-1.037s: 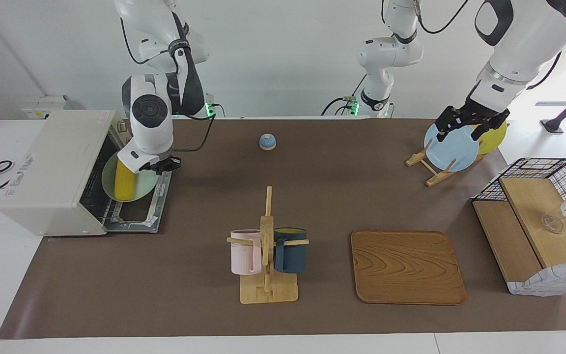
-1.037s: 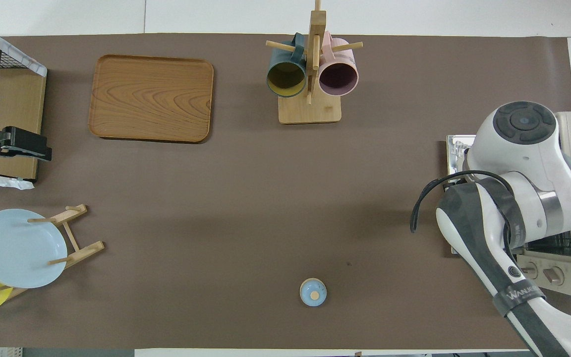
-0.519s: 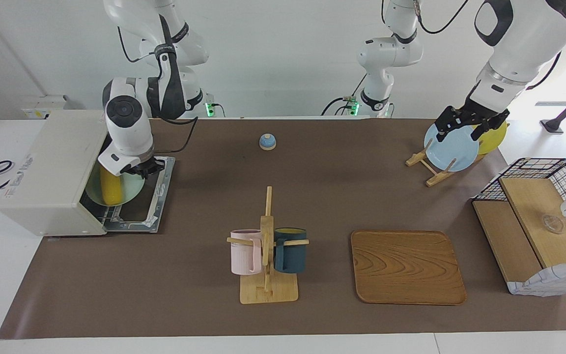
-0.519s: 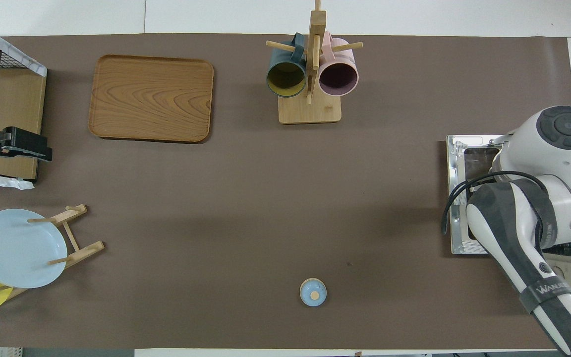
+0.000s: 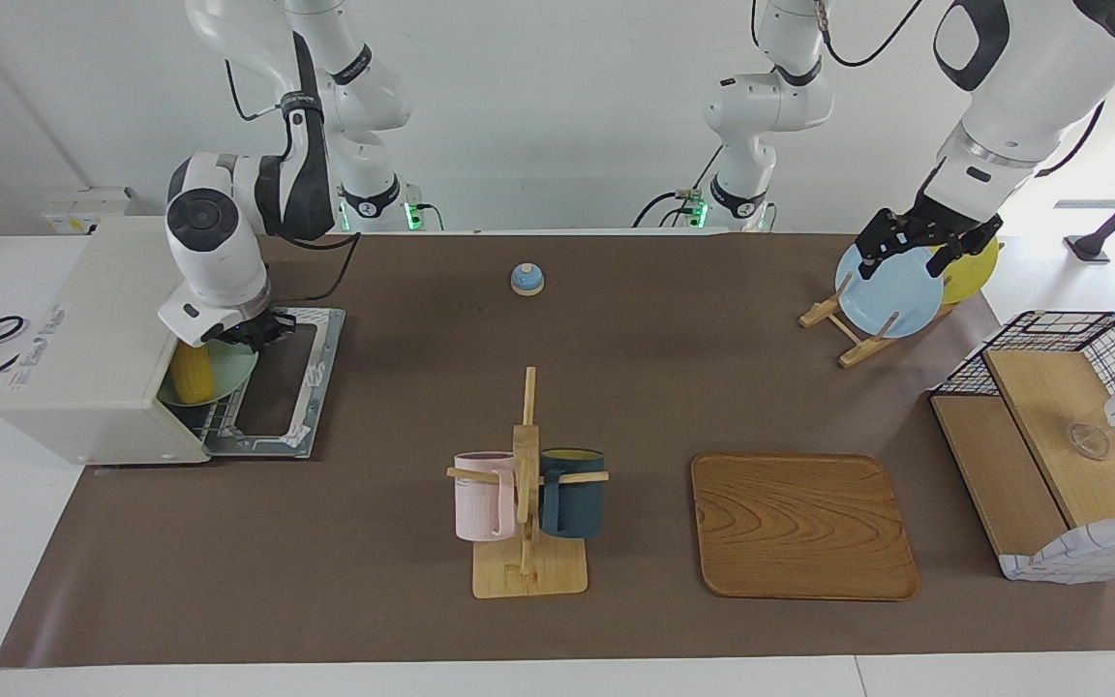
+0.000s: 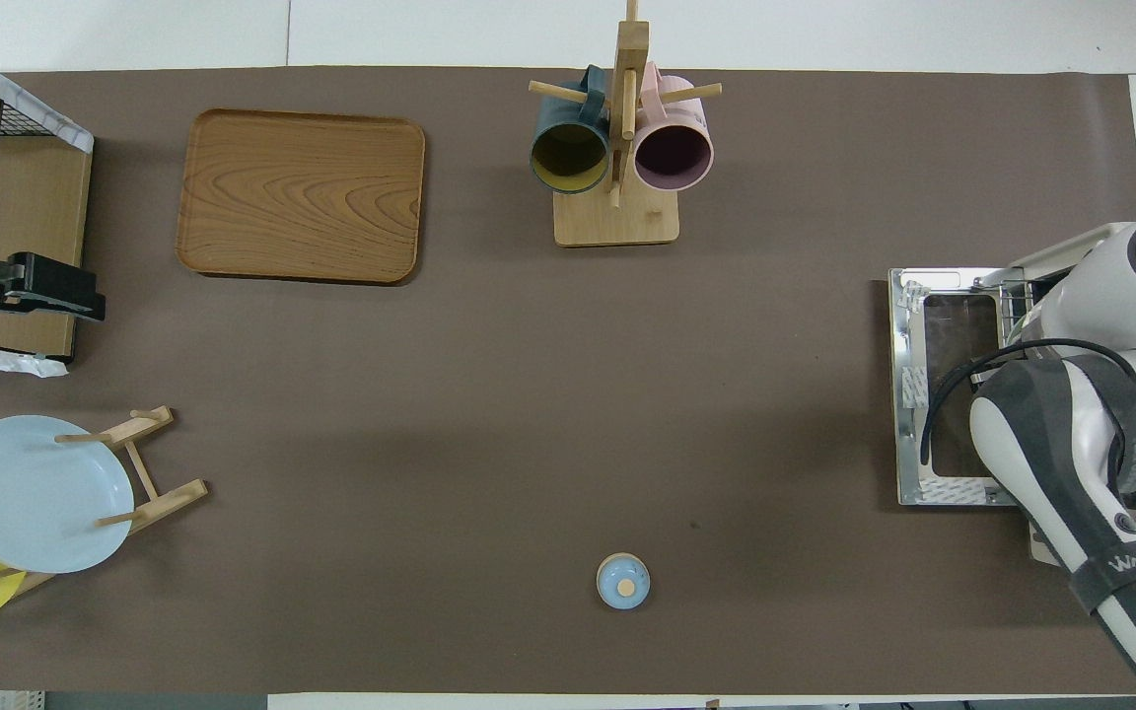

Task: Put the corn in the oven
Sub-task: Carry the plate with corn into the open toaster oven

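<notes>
The yellow corn (image 5: pixel 192 375) lies on a pale green plate (image 5: pixel 231 366) that reaches through the mouth of the cream oven (image 5: pixel 93 329), over its wire rack. The oven's glass door (image 5: pixel 282 382) lies folded down flat on the table. My right gripper (image 5: pixel 250 334) is shut on the plate's rim, just over the door's hinge end. In the overhead view the right arm (image 6: pixel 1091 394) hides the corn and the plate. My left gripper (image 5: pixel 909 252) hangs open over the boards of the wire basket, a little way from the blue plate (image 5: pixel 891 295) in the wooden rack.
A mug tree (image 5: pixel 527 484) with a pink and a dark blue mug stands mid-table, with a wooden tray (image 5: pixel 799 528) beside it. A small blue knob-shaped piece (image 5: pixel 527 279) sits near the robots. A wire basket (image 5: pixel 1061 436) with boards stands at the left arm's end, and a yellow plate (image 5: pixel 972 271) shares the rack.
My right gripper has carried the green plate with the corn from over the open door into the oven's mouth. The left arm has not moved.
</notes>
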Action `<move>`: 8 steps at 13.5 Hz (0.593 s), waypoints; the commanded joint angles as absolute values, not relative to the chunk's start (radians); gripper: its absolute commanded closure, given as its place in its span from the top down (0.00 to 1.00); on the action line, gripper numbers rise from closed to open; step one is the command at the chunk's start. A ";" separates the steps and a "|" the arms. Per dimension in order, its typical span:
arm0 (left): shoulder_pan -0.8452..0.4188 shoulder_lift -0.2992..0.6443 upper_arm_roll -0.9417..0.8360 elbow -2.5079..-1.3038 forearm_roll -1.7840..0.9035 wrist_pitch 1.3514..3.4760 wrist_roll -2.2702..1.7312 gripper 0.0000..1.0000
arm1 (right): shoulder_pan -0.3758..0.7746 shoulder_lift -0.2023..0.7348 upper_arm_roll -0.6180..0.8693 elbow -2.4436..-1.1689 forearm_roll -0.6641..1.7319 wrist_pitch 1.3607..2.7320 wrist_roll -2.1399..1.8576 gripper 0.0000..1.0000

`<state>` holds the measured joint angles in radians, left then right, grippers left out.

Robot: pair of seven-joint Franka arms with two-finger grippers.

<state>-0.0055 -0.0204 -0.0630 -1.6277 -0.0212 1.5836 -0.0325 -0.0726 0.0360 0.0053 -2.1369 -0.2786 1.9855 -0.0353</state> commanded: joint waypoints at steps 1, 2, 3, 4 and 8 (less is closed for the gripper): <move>-0.008 -0.026 -0.064 -1.634 -0.003 1.589 -0.034 1.00 | -0.092 0.015 0.018 -2.175 -0.281 2.016 -0.054 0.23; -0.009 -0.026 -0.064 -1.634 -0.003 1.589 -0.034 1.00 | -0.091 0.015 0.020 -2.175 -0.279 2.014 -0.052 0.24; -0.009 -0.026 -0.064 -1.634 -0.003 1.589 -0.034 1.00 | -0.089 0.017 0.020 -2.171 -0.276 2.013 -0.054 0.27; -0.009 -0.026 -0.064 -1.634 -0.003 1.589 -0.034 1.00 | -0.087 0.018 0.021 -2.166 -0.265 2.011 -0.055 0.28; -0.008 -0.026 -0.064 -1.634 -0.003 1.589 -0.034 1.00 | -0.058 0.026 0.026 -2.146 -0.222 1.997 -0.057 0.32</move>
